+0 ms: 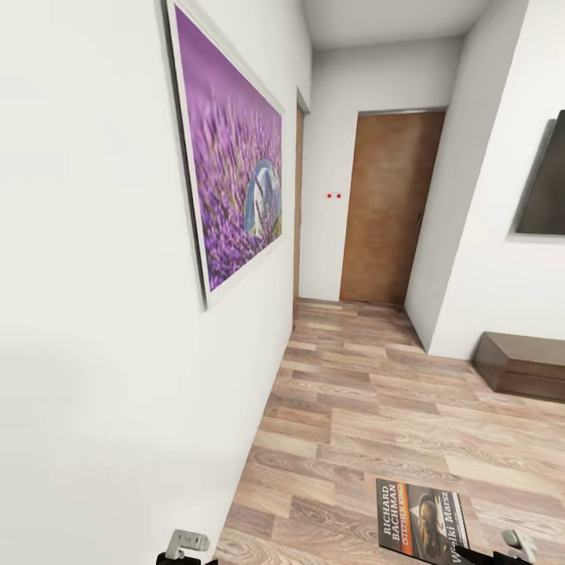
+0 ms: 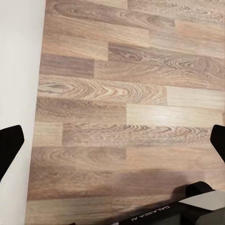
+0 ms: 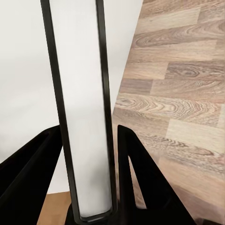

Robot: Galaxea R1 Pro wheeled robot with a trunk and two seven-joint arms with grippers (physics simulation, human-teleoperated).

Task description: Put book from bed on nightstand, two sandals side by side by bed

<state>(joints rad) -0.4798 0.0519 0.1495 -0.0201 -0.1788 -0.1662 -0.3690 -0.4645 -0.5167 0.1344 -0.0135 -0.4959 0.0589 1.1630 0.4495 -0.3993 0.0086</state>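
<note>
along the left wall (image 1: 94, 314) of a white corridor hangs a large framed picture (image 1: 231, 149) of purple flowers; a brown door (image 1: 388, 208) closes the far end, and a low dark cabinet (image 1: 522, 365) stands at the right on the wood-plank floor (image 1: 369, 408). the book (image 1: 420, 518) shows at the lower edge of the head view, cover up, held edge-on in the right pincer (image 3: 89, 187), whose fingers (image 3: 136, 178) are clamped on it. the left pincer (image 2: 112, 145) hangs over bare floor, fingers wide apart, holding nothing.
</note>
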